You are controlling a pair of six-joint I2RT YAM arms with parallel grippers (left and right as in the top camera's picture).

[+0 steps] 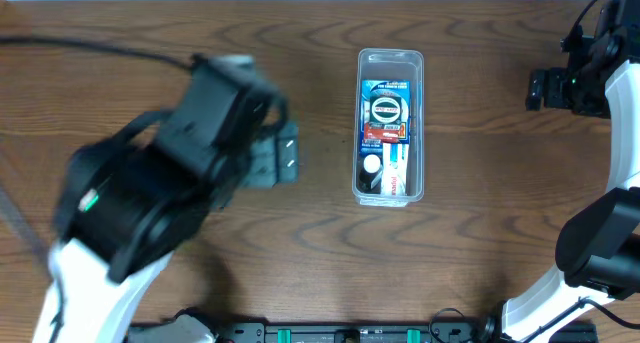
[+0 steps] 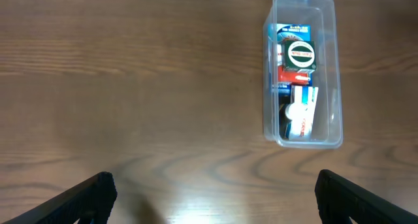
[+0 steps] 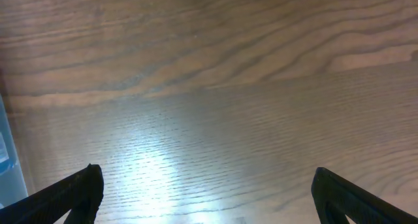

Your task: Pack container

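Overhead shows a brown wood-grain table (image 1: 480, 133) under the container (image 1: 391, 52).

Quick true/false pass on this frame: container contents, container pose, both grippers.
1. The container has packets inside. True.
2. The left gripper is shut on a packet. False: its jaws stand wide open and hold nothing.
3. The container lies tipped on its side. False: it sits upright on the table, open top up.
4. The right gripper is open and holds nothing. True.
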